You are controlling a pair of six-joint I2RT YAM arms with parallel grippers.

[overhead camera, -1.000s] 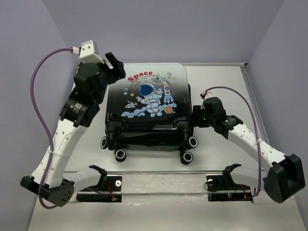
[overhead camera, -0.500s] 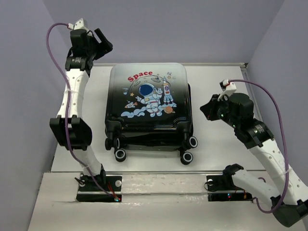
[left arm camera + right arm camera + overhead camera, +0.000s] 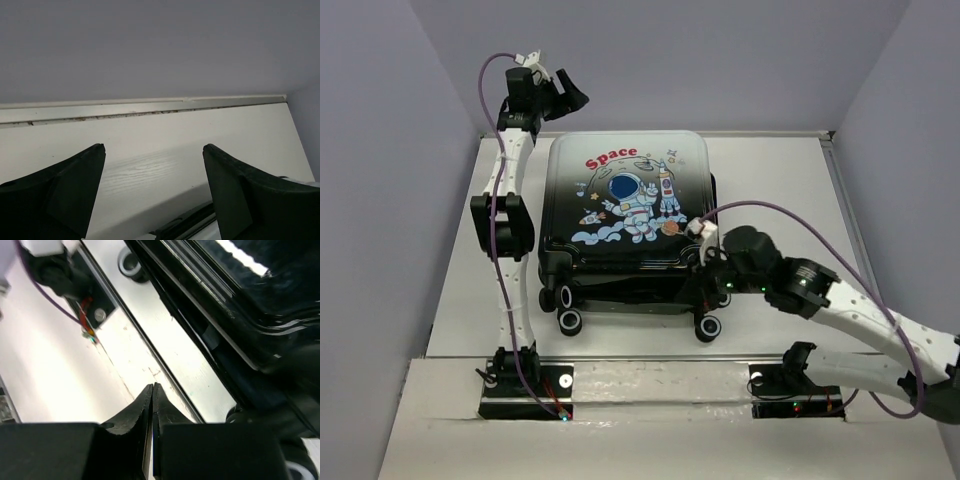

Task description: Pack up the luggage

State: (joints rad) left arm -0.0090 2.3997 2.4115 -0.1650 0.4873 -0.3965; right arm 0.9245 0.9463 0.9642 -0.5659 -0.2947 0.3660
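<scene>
At the near right corner of the luggage (image 3: 625,205), by a wheel (image 3: 721,295), the right gripper (image 3: 152,386) has its fingers pinched together, empty. The luggage lies flat on the table (image 3: 770,180), lid facing up. Closing seems in hand, and the next move probably calls for pressing that edge shut. Beyond, the left gripper (image 3: 154,147) hovers, fingers wide.
</scene>
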